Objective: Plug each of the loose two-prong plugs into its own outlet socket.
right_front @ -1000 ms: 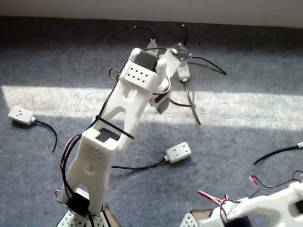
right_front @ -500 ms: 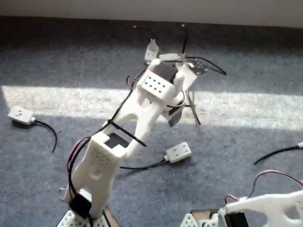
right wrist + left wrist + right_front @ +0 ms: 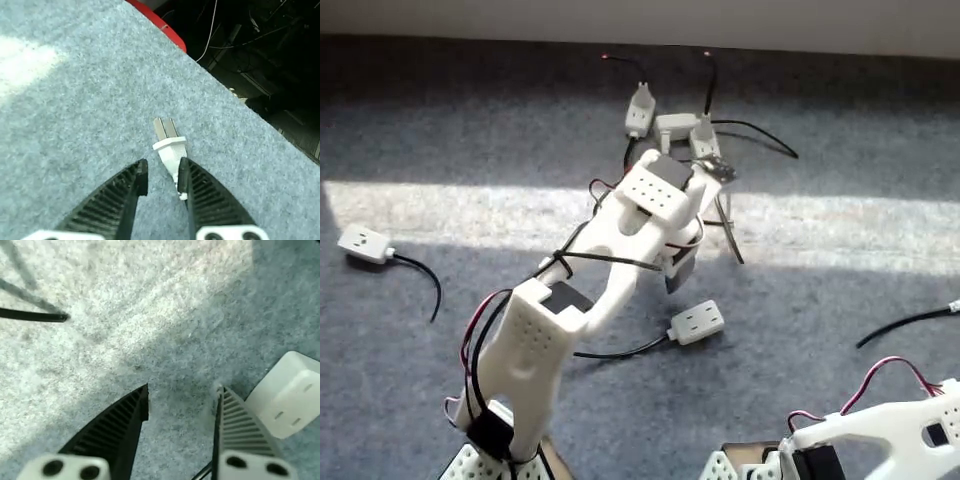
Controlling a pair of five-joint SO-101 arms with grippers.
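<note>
Down to the left gripper [image 3: 182, 388] first: spread wide, clasping nothing, just grey carpet [image 3: 165, 305] between the two black fingers [image 3: 125, 427]. Just off the outside of one finger, a white socket [image 3: 287, 395], slots showing, close by but apart from it. Farther along the carpet, a thin black cable [image 3: 30, 316], flat on the pile.

From above, a long reach from the left arm [image 3: 580, 270], out from the near edge across the middle of the carpet and tipped down right beside that socket [image 3: 698, 321]. Black lead off the socket, trailing back toward the arm. Way out on the left side, a second socket [image 3: 365, 244] on its own lead, well apart from everything. Up at the back, past the arm's wrist, white sockets near each other, plugs already pushed into them, dark cables curling round them. Across the middle, a bright strip of sunlight [image 3: 840, 225].

Over to the right gripper [image 3: 163, 160]: parted by a narrow gap, clamping nothing. At the tip of one finger, another plug [image 3: 170, 147], two flat prongs pointing away from the gripper, body running back under that finger; touching or not, impossible to say. All of it close to the carpet's far edge, with a red rim [image 3: 160, 22] and dark clutter beyond. Low in the near right corner from above, the right arm [image 3: 880, 440].
</note>
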